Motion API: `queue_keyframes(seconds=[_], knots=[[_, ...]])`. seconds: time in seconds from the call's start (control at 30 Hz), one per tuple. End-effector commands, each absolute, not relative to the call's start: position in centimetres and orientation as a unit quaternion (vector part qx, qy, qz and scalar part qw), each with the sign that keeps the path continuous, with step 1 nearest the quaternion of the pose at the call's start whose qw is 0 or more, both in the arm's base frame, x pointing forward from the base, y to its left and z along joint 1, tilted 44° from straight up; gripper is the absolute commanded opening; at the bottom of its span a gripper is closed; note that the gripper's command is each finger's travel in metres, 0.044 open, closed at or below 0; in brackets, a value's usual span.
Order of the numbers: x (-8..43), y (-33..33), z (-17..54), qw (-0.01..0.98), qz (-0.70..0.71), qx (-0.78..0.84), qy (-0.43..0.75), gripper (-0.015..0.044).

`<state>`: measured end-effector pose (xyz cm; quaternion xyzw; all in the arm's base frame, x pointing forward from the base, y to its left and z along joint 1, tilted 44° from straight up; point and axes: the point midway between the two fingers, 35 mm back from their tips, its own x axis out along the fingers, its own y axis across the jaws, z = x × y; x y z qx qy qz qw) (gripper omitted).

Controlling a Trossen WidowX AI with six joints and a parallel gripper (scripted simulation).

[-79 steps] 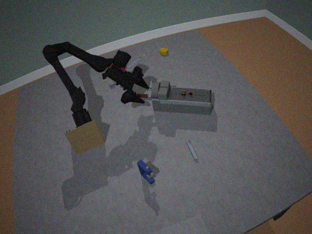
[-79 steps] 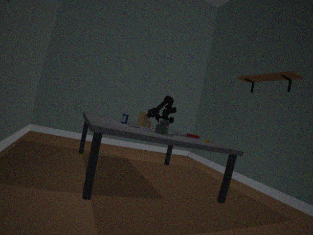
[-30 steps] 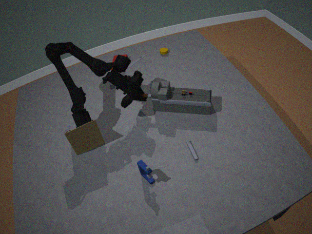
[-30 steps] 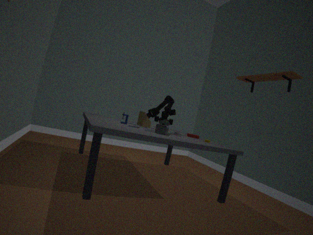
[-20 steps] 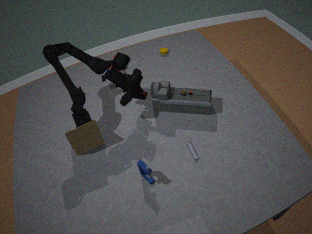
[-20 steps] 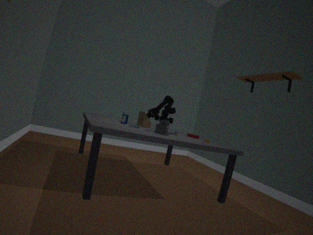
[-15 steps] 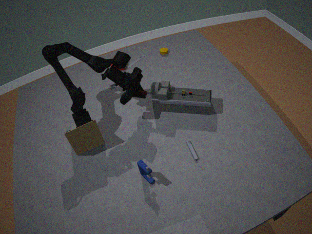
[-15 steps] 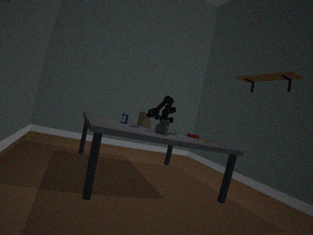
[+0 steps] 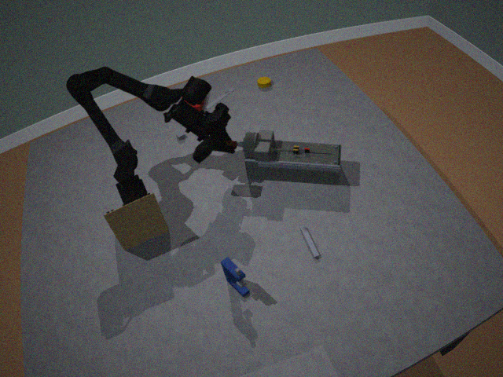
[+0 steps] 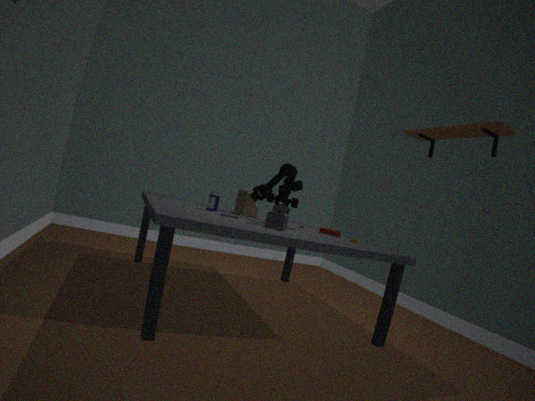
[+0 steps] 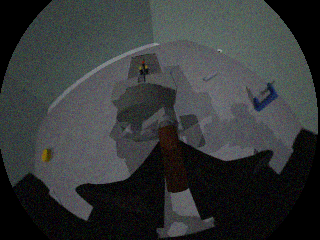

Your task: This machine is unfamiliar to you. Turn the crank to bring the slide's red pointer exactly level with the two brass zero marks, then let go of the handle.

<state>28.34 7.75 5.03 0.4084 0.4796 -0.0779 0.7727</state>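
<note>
The grey machine (image 9: pixel 296 173) (image 10: pixel 276 220) stands on the table, its crank end toward the arm. My gripper (image 9: pixel 233 146) (image 11: pixel 168 143) is shut on the crank's brown handle (image 11: pixel 173 170), which lies between the dark fingers. The red pointer (image 9: pixel 306 150) (image 11: pixel 143 62) sits in the slot on the machine's top. It is a little past the two brass marks (image 9: pixel 295 147) (image 11: pixel 146 68), on the side away from the crank, not level with them. The crank's hub is partly hidden in the top view.
A blue clamp-like object (image 9: pixel 230 265) (image 11: pixel 266 101) and a pale bar (image 9: pixel 310 243) (image 11: pixel 210 77) are on the table's near side. A yellow disc (image 9: pixel 264 82) (image 11: pixel 46 155) lies at the far side. A red block (image 10: pixel 329 231) is partly behind the arm in the top view. A tan block (image 9: pixel 137 223) stands by the arm's base.
</note>
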Motion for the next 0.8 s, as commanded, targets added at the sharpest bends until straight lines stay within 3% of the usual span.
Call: queue_keyframes(seconds=[0.0,0.77], knots=[[28.73,7.73,5.92,0.776,-0.076,0.409,0.473,0.0],[29.28,8.18,6.78,0.776,-0.075,0.41,0.473,0.0]])
